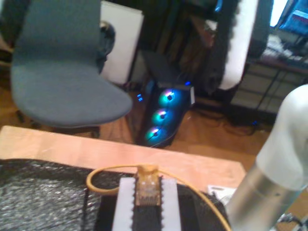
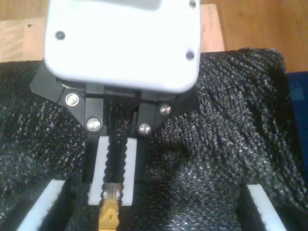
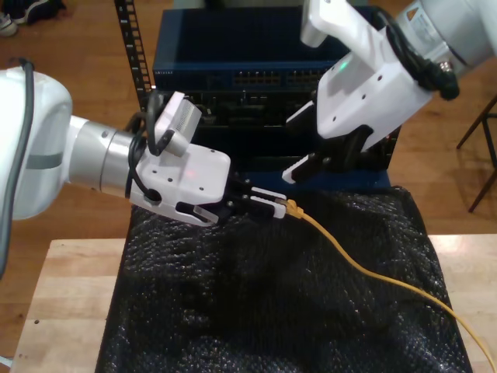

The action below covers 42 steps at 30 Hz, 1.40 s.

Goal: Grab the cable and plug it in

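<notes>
The yellow-orange cable [image 3: 365, 268] runs across the black mat from the exterior view's lower right up to its plug [image 3: 291, 208]. My first gripper [image 3: 273, 203], on the arm at the exterior view's left, is shut on that plug. The first wrist view shows the clear plug [image 1: 147, 188] pinched between the white pads [image 1: 124, 202], with the cable [image 1: 103, 173] looping behind. My second gripper [image 3: 297, 146] hangs open just above and behind the plug. The second wrist view looks down on the first gripper's housing [image 2: 122, 43] and the yellow boot [image 2: 109, 216], with my second gripper [image 2: 154, 211] apart from both.
A blue network switch [image 3: 264, 78] with rows of ports stands in a rack behind the mat. The black bubble mat [image 3: 264, 311] covers the wooden table [image 3: 62, 311]. Beyond the table edge stand a grey chair [image 1: 62, 72] and a lit computer case [image 1: 163, 115].
</notes>
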Available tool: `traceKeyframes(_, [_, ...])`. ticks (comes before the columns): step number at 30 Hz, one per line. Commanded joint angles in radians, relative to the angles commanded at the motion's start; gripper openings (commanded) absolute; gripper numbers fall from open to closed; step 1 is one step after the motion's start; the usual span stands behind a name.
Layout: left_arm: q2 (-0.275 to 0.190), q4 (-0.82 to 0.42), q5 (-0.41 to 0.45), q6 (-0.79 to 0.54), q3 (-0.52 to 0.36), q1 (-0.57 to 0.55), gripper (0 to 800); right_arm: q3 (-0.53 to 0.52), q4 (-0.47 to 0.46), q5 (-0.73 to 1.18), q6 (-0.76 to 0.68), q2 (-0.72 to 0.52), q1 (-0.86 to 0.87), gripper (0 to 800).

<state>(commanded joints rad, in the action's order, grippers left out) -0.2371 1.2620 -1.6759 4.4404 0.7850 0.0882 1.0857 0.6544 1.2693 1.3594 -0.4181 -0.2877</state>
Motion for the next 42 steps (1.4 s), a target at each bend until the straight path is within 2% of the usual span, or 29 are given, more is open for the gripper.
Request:
traceKeyframes(7, [0.054,0.035,-0.058,0.005,0.021,0.063,11,-0.012,0.003,0.002,0.094,-0.015,-0.003,789])
traceKeyframes(12, [0.091,0.069,-0.104,0.015,0.032,0.103,11,-0.037,0.003,-0.003,0.210,-0.075,-0.005,790])
traceKeyframes(21, [0.120,0.077,-0.172,0.066,0.035,0.127,11,-0.115,0.009,-0.008,0.341,-0.186,-0.006,788])
traceKeyframes(29, [0.144,0.126,-0.227,0.066,0.034,0.127,11,-0.150,0.011,-0.012,0.385,-0.232,-0.014,779])
traceKeyframes(42, [0.184,0.127,-0.318,0.066,0.034,0.127,11,-0.183,0.005,-0.180,0.433,-0.265,-0.143,730])
